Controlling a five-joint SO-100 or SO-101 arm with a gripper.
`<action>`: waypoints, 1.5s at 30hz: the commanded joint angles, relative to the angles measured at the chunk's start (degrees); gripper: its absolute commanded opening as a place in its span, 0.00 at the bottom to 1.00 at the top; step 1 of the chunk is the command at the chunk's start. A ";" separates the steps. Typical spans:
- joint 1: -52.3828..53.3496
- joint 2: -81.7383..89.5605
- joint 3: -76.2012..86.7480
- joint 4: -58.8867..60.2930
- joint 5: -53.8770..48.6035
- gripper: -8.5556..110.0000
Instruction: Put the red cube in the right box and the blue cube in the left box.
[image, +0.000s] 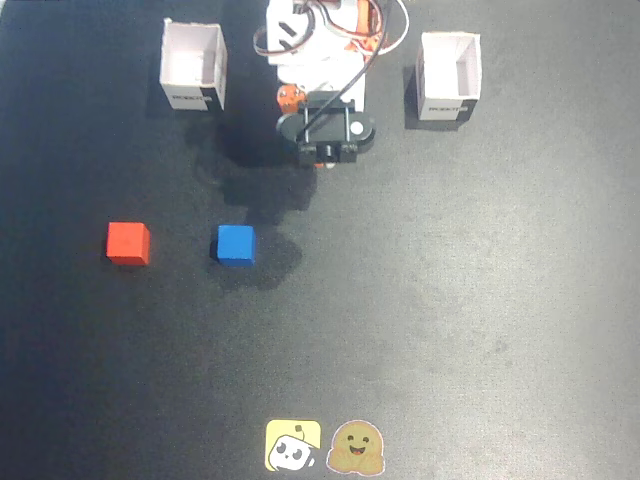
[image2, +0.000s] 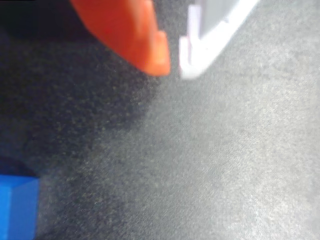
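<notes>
The red cube (image: 129, 243) and the blue cube (image: 236, 244) sit side by side on the black mat, red to the left in the fixed view. The right box (image: 193, 68), with pinkish inner walls, stands at the back left of that view. The left box (image: 448, 77), with white-grey walls, stands at the back right. My gripper (image: 327, 163) hangs folded near the arm base between the boxes, mostly hidden under the wrist. In the wrist view the gripper (image2: 174, 69) shows an orange and a white finger nearly together, holding nothing. The blue cube (image2: 17, 207) shows at the lower left there.
The arm base (image: 320, 50) with its cables stands at the back middle. Two stickers, a yellow one (image: 293, 446) and a brown one (image: 357, 448), lie at the mat's front edge in the fixed view.
</notes>
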 joint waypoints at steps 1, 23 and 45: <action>-0.09 0.62 -0.35 0.18 0.35 0.07; -0.18 0.62 -0.35 0.18 0.35 0.07; 4.31 0.62 -2.81 -6.68 -2.64 0.07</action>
